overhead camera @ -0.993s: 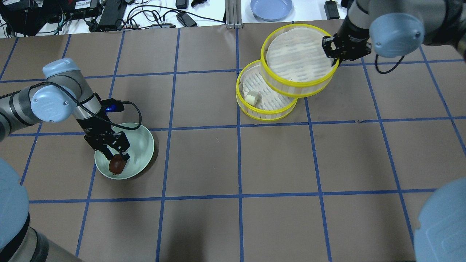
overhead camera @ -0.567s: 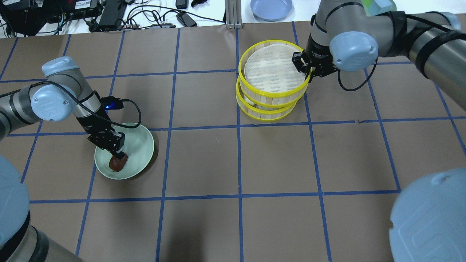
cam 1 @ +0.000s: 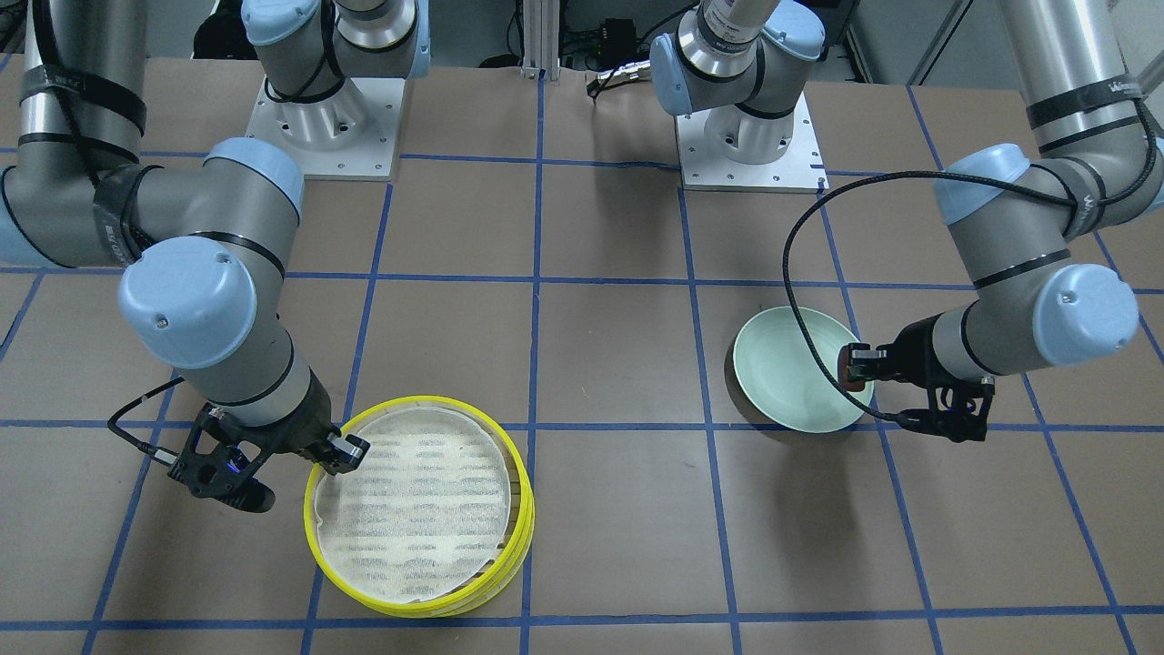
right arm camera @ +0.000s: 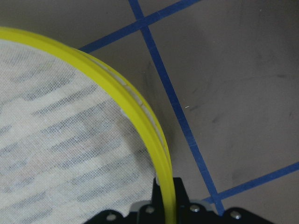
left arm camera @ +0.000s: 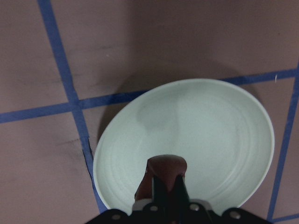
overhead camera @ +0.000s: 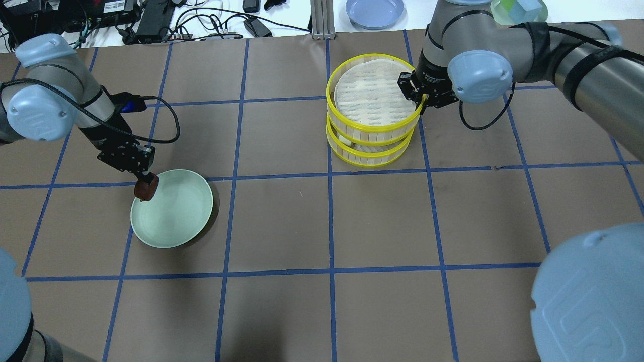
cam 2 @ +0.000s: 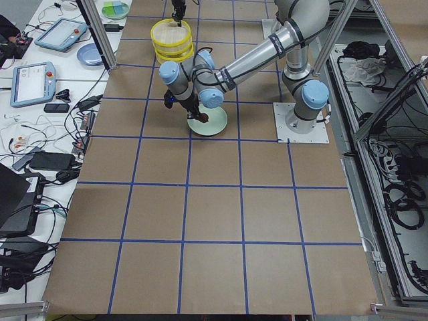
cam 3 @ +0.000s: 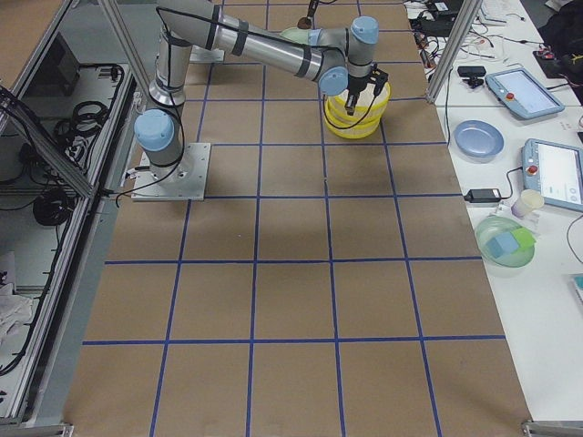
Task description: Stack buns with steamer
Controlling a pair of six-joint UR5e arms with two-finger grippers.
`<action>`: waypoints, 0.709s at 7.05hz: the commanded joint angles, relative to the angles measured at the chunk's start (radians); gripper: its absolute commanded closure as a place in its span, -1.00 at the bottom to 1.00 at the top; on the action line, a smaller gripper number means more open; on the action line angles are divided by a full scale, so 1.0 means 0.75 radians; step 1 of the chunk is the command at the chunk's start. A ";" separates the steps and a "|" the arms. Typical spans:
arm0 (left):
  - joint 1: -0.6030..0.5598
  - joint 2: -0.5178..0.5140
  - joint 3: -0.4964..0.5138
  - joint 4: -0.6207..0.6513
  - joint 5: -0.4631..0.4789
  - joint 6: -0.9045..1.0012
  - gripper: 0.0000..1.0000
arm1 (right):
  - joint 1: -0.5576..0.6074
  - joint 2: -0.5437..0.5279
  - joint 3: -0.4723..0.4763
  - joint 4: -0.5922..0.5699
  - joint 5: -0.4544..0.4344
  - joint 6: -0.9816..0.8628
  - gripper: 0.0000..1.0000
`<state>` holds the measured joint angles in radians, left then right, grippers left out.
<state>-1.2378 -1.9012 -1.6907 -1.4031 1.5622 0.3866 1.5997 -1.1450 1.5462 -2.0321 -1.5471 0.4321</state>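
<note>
My left gripper [overhead camera: 145, 182] is shut on the dark reddish-brown bun [overhead camera: 146, 190] and holds it above the far-left rim of the pale green plate [overhead camera: 176, 213]. The left wrist view shows the bun [left arm camera: 164, 169] between the fingers over the plate [left arm camera: 210, 126]. My right gripper [overhead camera: 420, 99] is shut on the yellow rim of the upper steamer tray [overhead camera: 370, 95], which sits on the lower tray [overhead camera: 370, 153]. The right wrist view shows that rim [right arm camera: 117, 88] clamped. The cream bun is hidden under the upper tray.
A blue plate [overhead camera: 375, 11] and a green bowl [overhead camera: 518, 10] stand beyond the table's back edge, with cables and power bricks [overhead camera: 151, 20] at the back left. Blue tape lines grid the brown table.
My left gripper closed on the brown bun and lifted it off the plate toward the back left. My right gripper carried the upper tray left onto the lower tray, covering the cream bun.
</note>
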 commanded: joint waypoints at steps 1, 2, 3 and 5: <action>-0.014 0.027 0.094 0.005 -0.009 -0.224 1.00 | 0.000 0.017 0.000 -0.019 0.001 0.003 1.00; -0.013 0.021 0.107 0.024 -0.074 -0.255 1.00 | 0.000 0.021 0.002 -0.015 0.001 0.003 1.00; -0.027 0.050 0.107 0.046 -0.089 -0.355 1.00 | 0.000 0.021 0.006 -0.013 0.001 0.003 1.00; -0.092 0.150 0.182 0.030 -0.077 -0.395 1.00 | 0.000 0.025 0.033 -0.017 0.003 0.003 1.00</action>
<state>-1.2734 -1.8301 -1.5922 -1.3744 1.5009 0.1153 1.6000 -1.1272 1.5619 -2.0434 -1.5452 0.4341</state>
